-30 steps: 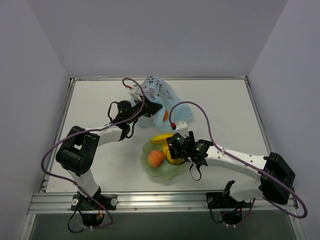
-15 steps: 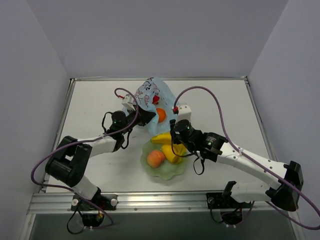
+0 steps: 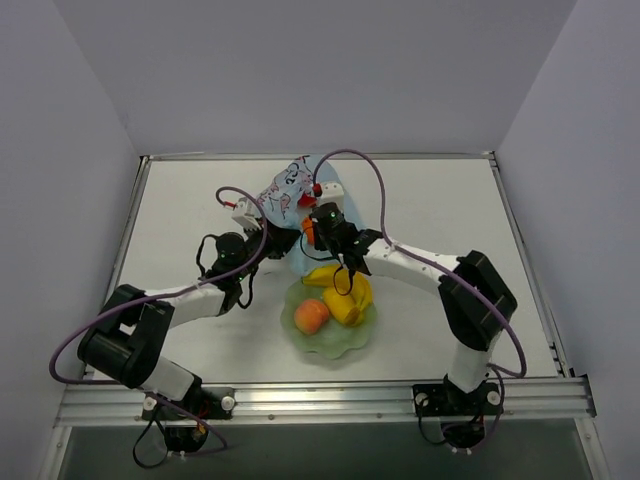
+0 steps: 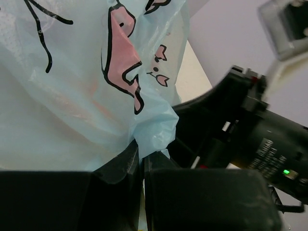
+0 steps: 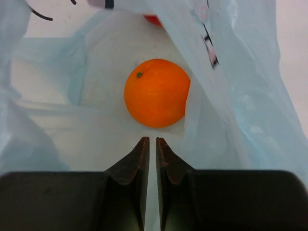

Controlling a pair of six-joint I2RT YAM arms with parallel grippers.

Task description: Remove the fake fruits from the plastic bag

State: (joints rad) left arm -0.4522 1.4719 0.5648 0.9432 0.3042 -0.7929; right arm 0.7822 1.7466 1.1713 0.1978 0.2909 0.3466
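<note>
My left claw [image 4: 141, 154] is clamped on a fold of the blue plastic bag [image 4: 72, 96], far-middle on the counter [image 3: 450, 220], mouth opening toward the bowl [image 3: 330, 350]. My right claw [image 5: 152, 142], closed and empty, points at the orange [image 5: 156, 92] inside the bag.

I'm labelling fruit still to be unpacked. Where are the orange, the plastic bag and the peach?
orange [image 5: 156, 93]: right wrist view, middle of its skin.
plastic bag [image 4: 67, 110]: left wrist view, pale blue wall left of the pink print.
peach [image 3: 311, 317]: top external view, its upper face.
</note>
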